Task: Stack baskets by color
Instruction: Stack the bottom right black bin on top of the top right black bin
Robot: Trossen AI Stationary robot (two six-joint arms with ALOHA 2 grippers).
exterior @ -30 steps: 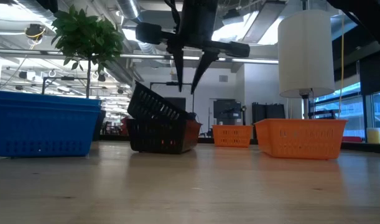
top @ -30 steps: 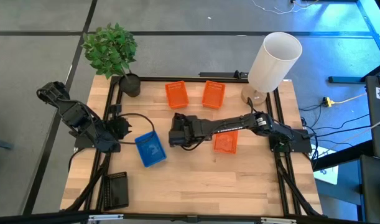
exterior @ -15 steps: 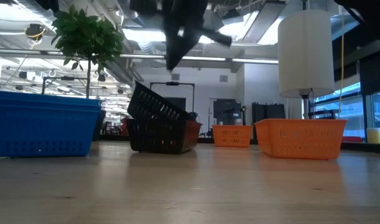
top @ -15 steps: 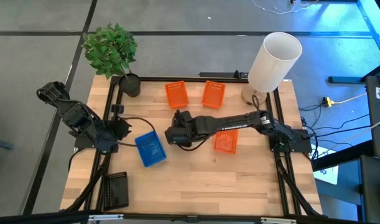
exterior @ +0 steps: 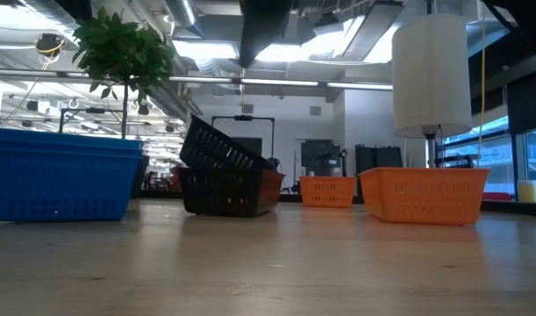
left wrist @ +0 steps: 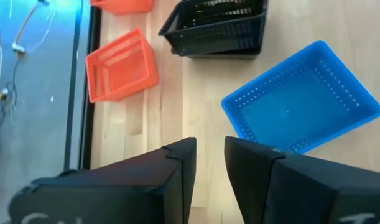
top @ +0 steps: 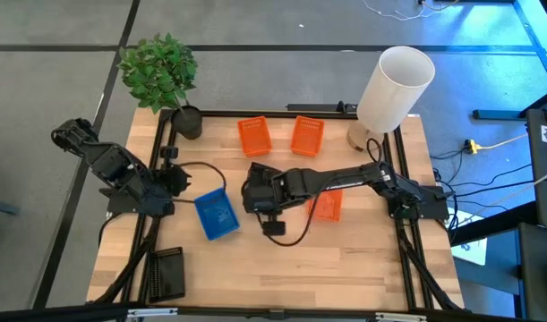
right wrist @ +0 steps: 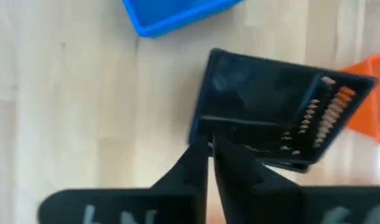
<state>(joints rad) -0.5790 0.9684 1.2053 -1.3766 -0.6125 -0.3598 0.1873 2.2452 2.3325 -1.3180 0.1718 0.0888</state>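
Two black baskets sit mid-table: one point(exterior: 224, 193) stands flat, and the other point(exterior: 222, 147) lies tilted on it, one end up on the lower one's rim. My right gripper point(right wrist: 211, 155) hovers above them with its fingers shut on nothing. A blue basket point(top: 217, 215) stands to their left. My left gripper point(left wrist: 209, 155) waits open near the table's left edge, short of the blue basket point(left wrist: 301, 102). Two orange baskets point(top: 253, 136) point(top: 307, 136) stand at the far side. A third orange basket point(top: 325, 204) shows under my right arm.
A potted plant point(top: 188, 121) stands at the far left corner and a white lamp point(top: 394, 85) at the far right. Another black basket point(top: 168, 273) lies at the near left corner. Bare wood runs along the near edge.
My right gripper has risen above the black baskets, almost out of the top of the low view, and has rolled about a quarter turn. The two black baskets have stayed as they were, the upper one tilted.
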